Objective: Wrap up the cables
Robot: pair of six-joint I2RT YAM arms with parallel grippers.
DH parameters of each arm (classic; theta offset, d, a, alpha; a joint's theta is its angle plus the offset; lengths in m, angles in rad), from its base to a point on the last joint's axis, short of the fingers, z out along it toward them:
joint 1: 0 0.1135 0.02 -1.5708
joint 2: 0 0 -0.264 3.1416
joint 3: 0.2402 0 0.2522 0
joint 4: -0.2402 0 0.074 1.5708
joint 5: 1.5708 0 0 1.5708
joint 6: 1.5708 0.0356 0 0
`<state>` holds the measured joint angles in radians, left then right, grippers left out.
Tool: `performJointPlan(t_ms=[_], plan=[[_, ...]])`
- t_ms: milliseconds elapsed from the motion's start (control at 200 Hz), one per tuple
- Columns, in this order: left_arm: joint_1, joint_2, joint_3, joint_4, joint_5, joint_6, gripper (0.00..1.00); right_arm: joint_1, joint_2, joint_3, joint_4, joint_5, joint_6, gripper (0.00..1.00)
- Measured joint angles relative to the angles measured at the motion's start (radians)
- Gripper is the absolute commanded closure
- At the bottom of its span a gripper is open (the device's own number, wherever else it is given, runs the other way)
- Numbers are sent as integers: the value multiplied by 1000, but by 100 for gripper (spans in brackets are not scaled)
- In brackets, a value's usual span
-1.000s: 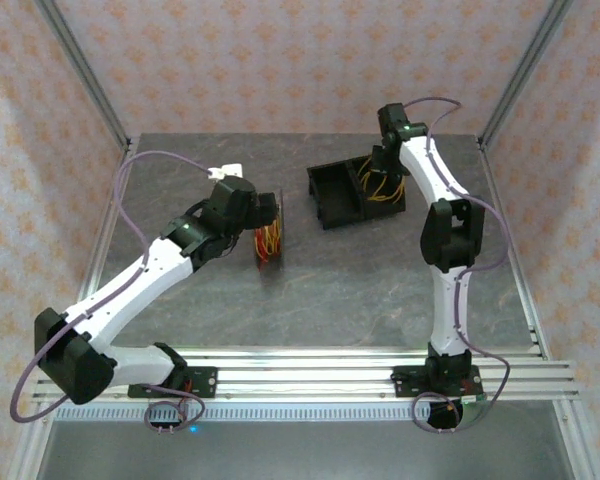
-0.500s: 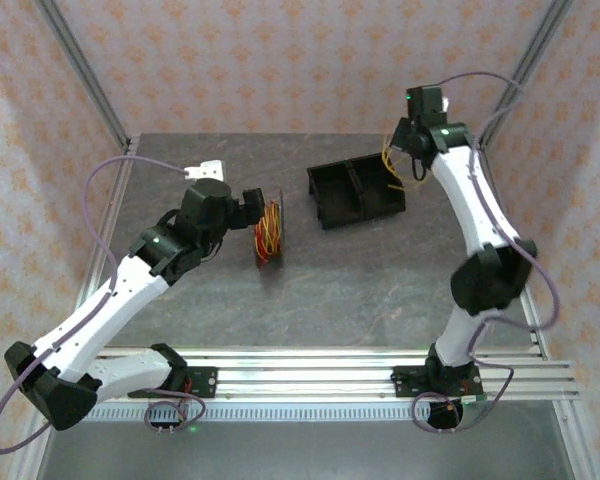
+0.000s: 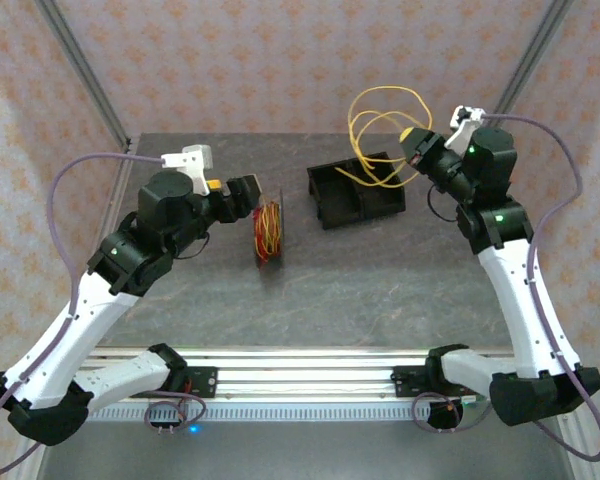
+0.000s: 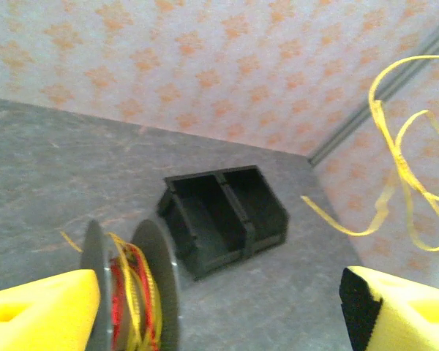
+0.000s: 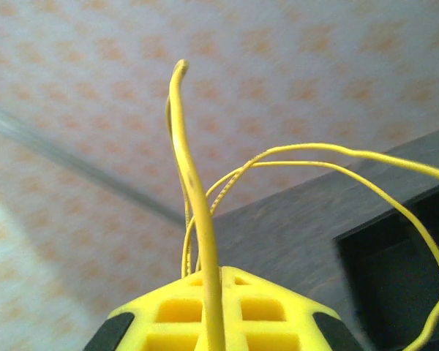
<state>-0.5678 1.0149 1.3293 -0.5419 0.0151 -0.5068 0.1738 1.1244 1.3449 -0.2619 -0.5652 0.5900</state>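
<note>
Cables (image 3: 268, 232) in orange, yellow and red lie wound on the spool (image 4: 155, 263), which stands on edge on the table (image 3: 380, 290), left of centre. My left gripper (image 3: 248, 192) hovers well above it with its fingers (image 4: 44, 307) spread wide and nothing between them. Both fingers are well clear of the discs.

To the right is the black bin (image 3: 332, 195), both halves empty as far as I can see.

Further right, my right gripper (image 3: 417, 140) is pressed together on a loose yellow loop (image 5: 203, 241) and holds it in the air above the bin, with one strand drooping toward the bin's far wall.

My read is that this loop goes to the spool next. I'd keep the pinch firm and keep the drooping strand clear of the bin wall — a snag there could pull it free. I'd steady the spool with the left before laying the wire between the discs, under light tension.
</note>
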Motion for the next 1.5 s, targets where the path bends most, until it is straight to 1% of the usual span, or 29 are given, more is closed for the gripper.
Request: performJointPlan(t_ms=[65,110,225,255,315,380,430,596,666,741,766,796,821,886,1006,1106,1186,1351,1417,1502], plan=[[0,0,13,5,28,-7,29,0,-8,-25,58,-90,41,100],[0,0,18,8,38,-11,29,0,-10,-31,80,-126,56,100],[0,2,20,10,61,-18,21,0,-11,-32,128,-189,87,100],[6,13,35,14,104,-38,18,-1,-16,-50,177,-244,112,100],[13,42,68,55,166,-67,16,-1,-29,-73,220,-322,153,100],[18,74,100,100,226,-92,16,5,-37,-87,254,-392,185,100],[18,98,119,132,270,-111,18,11,-42,-92,270,-435,196,100],[19,191,174,203,372,-161,24,56,-48,-96,265,-506,186,100],[19,222,176,233,402,-185,31,73,-50,-96,246,-518,171,100],[19,243,176,261,430,-206,42,84,-50,-98,231,-528,161,100],[19,246,175,267,436,-218,47,84,-50,-99,226,-529,157,100],[19,249,175,275,444,-227,58,85,-50,-102,222,-531,154,100],[19,251,175,279,449,-224,65,85,-50,-104,220,-533,153,100],[19,251,174,286,452,-230,75,86,-50,-110,210,-534,145,100],[19,248,171,289,448,-222,100,88,-50,-111,178,-534,123,100],[19,243,168,273,440,-203,100,90,-50,-111,147,-534,104,100],[19,234,174,215,406,-159,100,90,-50,-101,77,-526,62,100],[18,232,267,2,277,46,100,101,-41,-29,-136,-498,-48,100],[13,232,310,-58,235,135,100,104,-40,-14,-177,-510,-68,100],[6,232,346,-112,210,223,100,108,-39,-3,-218,-516,-87,100]])
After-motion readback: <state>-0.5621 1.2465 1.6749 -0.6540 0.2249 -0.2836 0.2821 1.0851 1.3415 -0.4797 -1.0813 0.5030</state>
